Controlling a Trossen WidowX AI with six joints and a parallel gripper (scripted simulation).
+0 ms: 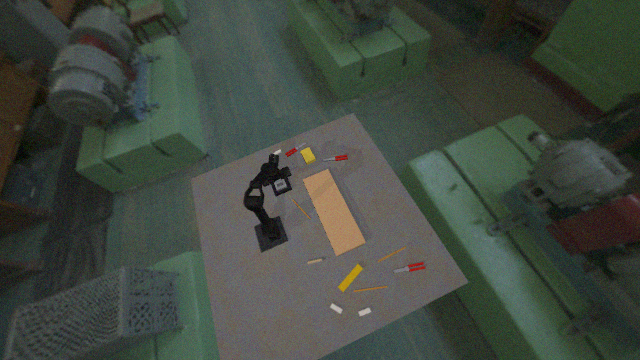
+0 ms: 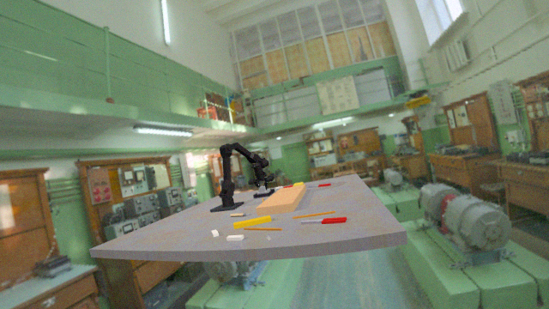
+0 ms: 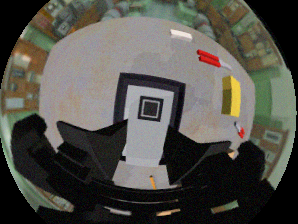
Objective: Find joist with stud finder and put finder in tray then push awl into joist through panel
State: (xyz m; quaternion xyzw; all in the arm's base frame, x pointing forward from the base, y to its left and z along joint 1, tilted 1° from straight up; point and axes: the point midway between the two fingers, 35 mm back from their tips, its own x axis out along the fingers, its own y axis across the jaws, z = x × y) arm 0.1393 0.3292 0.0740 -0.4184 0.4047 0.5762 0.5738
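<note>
My gripper [image 1: 281, 180] [image 2: 262, 184] [image 3: 146, 122] is shut on the light grey stud finder [image 1: 280, 185] [image 2: 262, 188] [image 3: 142, 142], which has a dark square mark on top. It holds the stud finder over the black tray [image 1: 283, 193] [image 2: 258, 196] [image 3: 119, 100], inside the rim as the wrist view shows it. Whether it touches the tray floor is not clear. The tan floor panel [image 1: 334, 212] [image 2: 280, 201] lies to the right of the tray in the top view. No joist shows. The awl [image 1: 315, 260] [image 2: 237, 215] lies on its side near the panel's near end.
A yellow block [image 1: 308, 155] [image 3: 234, 97] and red-handled tools [image 1: 341, 158] [image 3: 209, 58] lie beyond the panel's far end. A pencil [image 1: 301, 208] lies between arm and panel. A yellow bar [image 1: 350, 278] [image 2: 252, 221], more pencils, another red-handled tool [image 1: 416, 267] and white blocks [image 1: 336, 308] lie beyond the near end.
</note>
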